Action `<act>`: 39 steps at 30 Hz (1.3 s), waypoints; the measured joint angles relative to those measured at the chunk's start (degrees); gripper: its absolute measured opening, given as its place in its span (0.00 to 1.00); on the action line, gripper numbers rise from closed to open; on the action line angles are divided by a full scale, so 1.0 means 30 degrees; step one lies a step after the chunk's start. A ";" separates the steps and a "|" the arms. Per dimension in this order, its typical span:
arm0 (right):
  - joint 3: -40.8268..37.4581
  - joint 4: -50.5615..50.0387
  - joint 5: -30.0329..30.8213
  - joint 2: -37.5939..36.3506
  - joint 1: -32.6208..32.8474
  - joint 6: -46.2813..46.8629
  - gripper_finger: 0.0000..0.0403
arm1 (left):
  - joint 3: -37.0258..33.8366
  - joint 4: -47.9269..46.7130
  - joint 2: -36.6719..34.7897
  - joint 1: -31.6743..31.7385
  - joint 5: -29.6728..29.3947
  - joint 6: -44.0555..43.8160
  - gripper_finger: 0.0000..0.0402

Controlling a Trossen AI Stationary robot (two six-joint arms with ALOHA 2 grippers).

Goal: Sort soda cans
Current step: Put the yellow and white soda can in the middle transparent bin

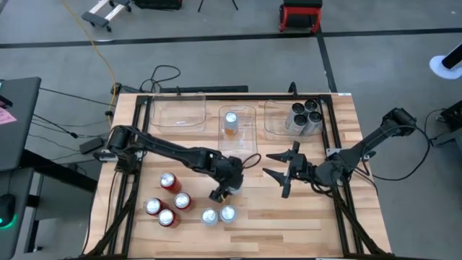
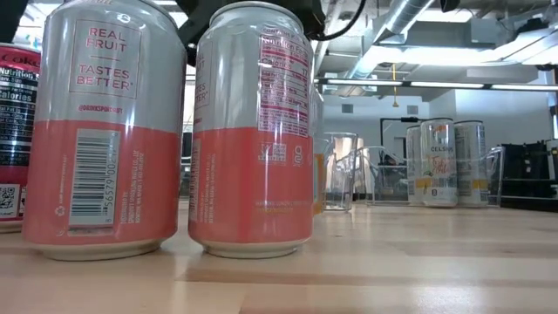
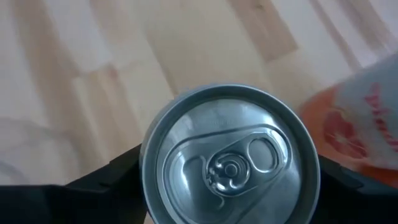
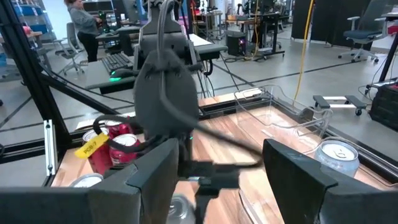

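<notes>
Three clear bins (image 1: 242,124): left empty, middle one can (image 1: 231,118), right four (image 1: 305,115). Left end effector (image 1: 219,194) straddled a can (image 3: 230,158), grip unclear; right end effector (image 1: 280,172) open, empty.

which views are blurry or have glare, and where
Left wrist view: the can top is sharp, but the table and the neighbouring can are blurred. Low view: the near cans loom large, with bright ceiling lights behind. Right wrist view: the left arm is motion-smeared.
</notes>
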 joint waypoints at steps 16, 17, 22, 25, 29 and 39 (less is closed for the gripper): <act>0.0000 0.0022 0.0003 0.0000 0.0000 0.0160 0.63 | 0.1420 -0.0629 -0.3444 0.2192 -0.1083 -0.2309 0.72; 0.0000 0.0026 0.0000 0.0000 0.0000 0.0163 0.63 | 0.1723 -0.0771 -0.3701 0.2468 -0.1102 -0.2369 0.72; 0.0000 0.0319 0.0007 0.0000 0.0000 0.0160 0.63 | 0.2679 -0.0899 -0.4740 0.4290 -0.1523 -0.2249 0.72; 0.0000 0.0321 0.0007 0.0000 0.0000 0.0160 0.63 | 0.2732 -0.0266 -0.4963 0.5531 -0.1620 -0.2288 0.72; 0.0000 0.0321 0.0007 0.0003 0.0000 0.0157 0.63 | 0.2732 -0.0010 -0.4700 0.7166 -0.1570 -0.2584 0.72; 0.0000 0.0234 0.0006 0.0000 -0.0095 0.0016 0.63 | 0.2732 0.3244 -0.2140 0.9675 -0.0060 -0.1311 0.72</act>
